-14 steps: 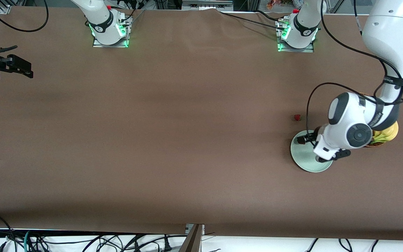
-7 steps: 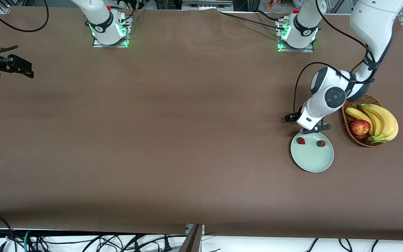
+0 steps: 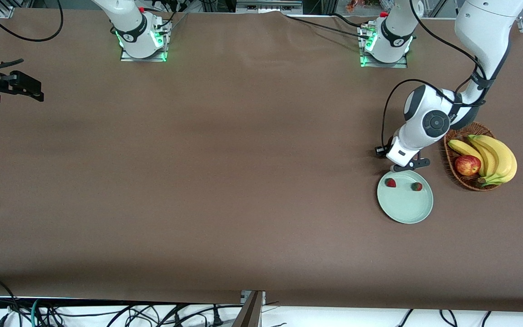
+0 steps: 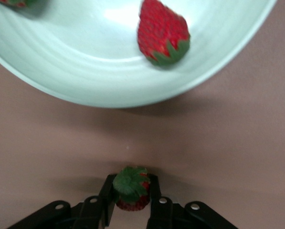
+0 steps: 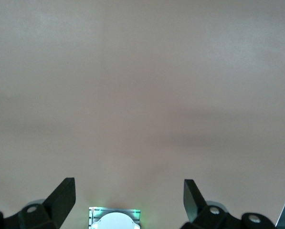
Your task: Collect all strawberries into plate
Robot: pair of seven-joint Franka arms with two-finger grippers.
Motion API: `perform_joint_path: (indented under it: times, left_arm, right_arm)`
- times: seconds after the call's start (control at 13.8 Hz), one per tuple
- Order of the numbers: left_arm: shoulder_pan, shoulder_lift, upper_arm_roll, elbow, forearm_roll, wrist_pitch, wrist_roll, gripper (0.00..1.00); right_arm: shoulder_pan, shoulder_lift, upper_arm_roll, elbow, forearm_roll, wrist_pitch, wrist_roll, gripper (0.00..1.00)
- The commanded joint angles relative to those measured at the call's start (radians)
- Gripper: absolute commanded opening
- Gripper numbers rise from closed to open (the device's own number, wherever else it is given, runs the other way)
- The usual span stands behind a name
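The pale green plate (image 3: 406,208) lies toward the left arm's end of the table, with two strawberries (image 3: 390,182) (image 3: 417,186) in it. My left gripper (image 3: 407,167) is low over the bare table just past the plate's rim, on the side farther from the front camera. In the left wrist view, the left gripper (image 4: 131,194) is shut on the third strawberry (image 4: 131,187), green top up, with the plate (image 4: 85,71) and one berry (image 4: 162,34) ahead of it. My right gripper (image 3: 25,88) waits open and empty at the right arm's end; it also shows in the right wrist view (image 5: 128,191).
A brown wicker basket (image 3: 448,156) with bananas (image 3: 493,154) and a red apple (image 3: 467,165) stands beside the plate, toward the table's end. The left arm's elbow hangs over the basket's edge. The right arm's base (image 5: 114,219) shows in the right wrist view.
One second ago the left arm hung over the plate and the third strawberry lay free on the table. The arm swung over to it, and the jaws now grip it.
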State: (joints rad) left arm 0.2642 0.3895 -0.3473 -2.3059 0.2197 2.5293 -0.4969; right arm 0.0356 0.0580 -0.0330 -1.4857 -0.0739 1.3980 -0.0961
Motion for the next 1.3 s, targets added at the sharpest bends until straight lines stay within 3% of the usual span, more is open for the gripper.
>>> perform_joint_path:
  times: [0.0,0.22,0.29,0.43,0.51,0.58,0.65,0.8,1.23]
  left_arm:
    - [0.027,-0.050,-0.009,0.086,-0.023,-0.122,0.015,0.00]
    - [0.018,-0.020,-0.013,0.387,-0.077,-0.500,0.040,0.00]
    - [0.020,0.006,-0.012,0.472,-0.077,-0.562,0.044,0.00]
    - [0.024,0.073,-0.007,0.578,-0.076,-0.567,0.044,0.00]
    - [0.023,0.119,-0.006,0.635,-0.069,-0.569,0.046,0.09]
    - [0.024,0.152,-0.006,0.667,-0.063,-0.567,0.047,0.47]
    - [0.021,0.163,-0.006,0.669,-0.062,-0.567,0.046,0.99]
    - [0.016,0.161,-0.005,0.634,-0.063,-0.578,0.043,1.00]
    - [0.029,0.095,-0.013,0.649,-0.106,-0.613,0.043,1.00]
  right_arm:
    - [-0.010,-0.003,0.002,0.004,0.016,-0.001,-0.007,1.00]
    - [-0.008,-0.003,0.002,0.004,0.017,-0.001,-0.005,1.00]
    - [-0.008,-0.003,0.002,0.004,0.016,-0.001,-0.005,1.00]
    - [-0.008,-0.003,0.002,0.004,0.017,-0.001,-0.005,1.00]
    - [-0.008,-0.003,0.002,0.004,0.016,-0.001,-0.005,1.00]
    - [-0.008,-0.003,0.002,0.004,0.017,-0.001,-0.005,1.00]
    - [-0.008,-0.003,0.002,0.004,0.017,-0.001,-0.005,1.00]
    - [-0.008,-0.003,0.002,0.004,0.017,-0.001,-0.005,1.00]
    - [-0.010,-0.003,0.002,0.004,0.017,-0.001,-0.007,1.00]
